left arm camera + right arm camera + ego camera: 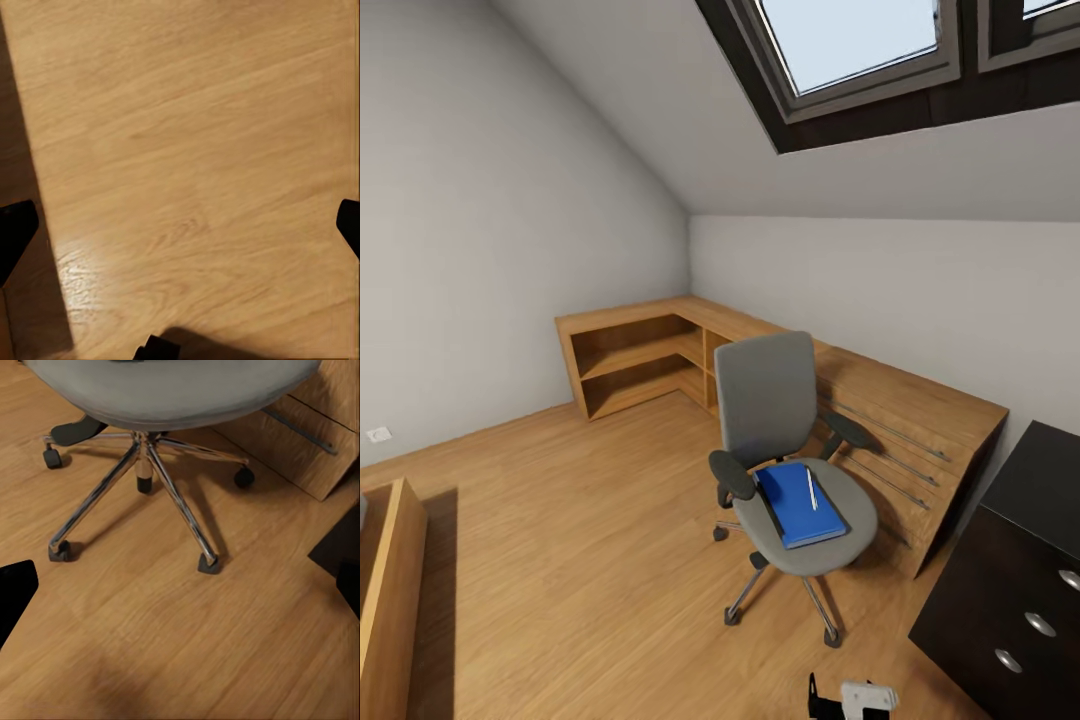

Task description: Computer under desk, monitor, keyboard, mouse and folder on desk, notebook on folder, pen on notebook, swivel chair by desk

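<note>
Lying ahead of the right gripper (180, 585), the blue folder (798, 503) tops the swivel chair (780, 440); fingers spread, nearer arm

No readable text, label, brand or number on anything.

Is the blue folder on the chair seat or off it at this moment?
On it. The folder lies flat on the swivel chair seat, with the pen resting on top.
</note>
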Robot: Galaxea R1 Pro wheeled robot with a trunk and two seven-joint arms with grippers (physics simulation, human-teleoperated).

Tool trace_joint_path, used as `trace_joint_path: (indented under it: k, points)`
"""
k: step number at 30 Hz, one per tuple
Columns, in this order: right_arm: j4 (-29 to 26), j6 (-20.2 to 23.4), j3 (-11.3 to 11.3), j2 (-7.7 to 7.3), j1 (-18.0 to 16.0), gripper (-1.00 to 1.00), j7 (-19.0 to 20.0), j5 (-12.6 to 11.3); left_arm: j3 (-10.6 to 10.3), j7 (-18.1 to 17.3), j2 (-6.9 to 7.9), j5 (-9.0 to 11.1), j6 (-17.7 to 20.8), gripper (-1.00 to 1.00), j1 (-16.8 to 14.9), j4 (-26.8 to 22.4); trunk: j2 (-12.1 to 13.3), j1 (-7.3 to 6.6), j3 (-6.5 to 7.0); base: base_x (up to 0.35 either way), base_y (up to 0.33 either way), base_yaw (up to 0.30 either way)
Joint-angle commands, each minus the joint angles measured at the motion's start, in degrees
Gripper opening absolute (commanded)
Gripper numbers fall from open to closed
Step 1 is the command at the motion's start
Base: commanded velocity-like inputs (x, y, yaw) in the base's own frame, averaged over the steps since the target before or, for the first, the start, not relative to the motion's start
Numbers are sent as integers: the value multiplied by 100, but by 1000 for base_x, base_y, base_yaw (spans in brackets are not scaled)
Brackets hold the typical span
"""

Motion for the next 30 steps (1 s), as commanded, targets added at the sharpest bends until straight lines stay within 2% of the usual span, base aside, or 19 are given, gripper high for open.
trace_joint_path:
  k: [1,6,9,10,11,14,15,16,18,20,24,25,26,30]
  points:
    - [-25,-10,50,-11,-7,100,-37,-31,-48,39,11,51,91,100,-7,-103,-3,0,-6,0,0,0]
    - [-383,31,37,-147,-25,100,-113,-46,-30,50,31,51,863,100,-47,-811,-3,0,-6,0,0,0]
    - [-1071,84,26,-415,-34,100,-269,-55,52,78,159,55,1817,100,-132,-1820,-3,0,-6,0,0,0]
    - [-1601,149,21,-564,-36,100,-401,-55,198,95,219,58,2399,100,-225,-2479,-3,0,-6,0,0,0]
    - [-1961,256,12,-681,-36,100,-514,-55,385,112,238,58,2788,100,-297,-2912,-3,0,-6,0,0,0]
    - [-2536,620,-13,-878,-42,100,-700,-59,732,150,252,59,3364,100,-395,-3491,-3,0,-6,0,0,0]
    - [-2990,1011,-32,-989,-47,100,-802,-60,951,172,258,59,3724,100,-462,-3845,-3,0,-6,0,0,0]
    - [-3231,1245,-43,-1036,-50,100,-839,-61,1052,180,261,60,3894,100,-494,-4021,-3,0,-6,0,0,0]
    - [-4139,2377,-179,-1174,-90,100,-925,-62,1414,194,265,72,4498,100,-576,-4684,-3,0,-6,0,0,0]
    - [-4444,3003,-334,-1208,-163,100,-938,-68,1570,195,265,79,4740,100,-596,-4919,-3,0,-6,0,0,0]
    - [-4761,4233,-734,-1210,-471,100,-926,-114,1749,194,259,84,5026,100,-617,-5169,-3,0,-6,0,0,0]
    - [-4824,4732,-918,-1195,-650,100,-885,-178,1792,194,258,78,5097,100,-623,-5232,-3,0,-6,0,0,0]
    - [-4763,5298,-1148,-1171,-879,100,-694,-376,1843,196,262,66,5165,100,-628,-5297,-3,0,-6,0,0,0]
    - [-4665,5731,-1285,-1164,-1013,100,-411,-547,1870,221,265,59,5187,100,-632,-5227,-3,0,-6,69,0,0]
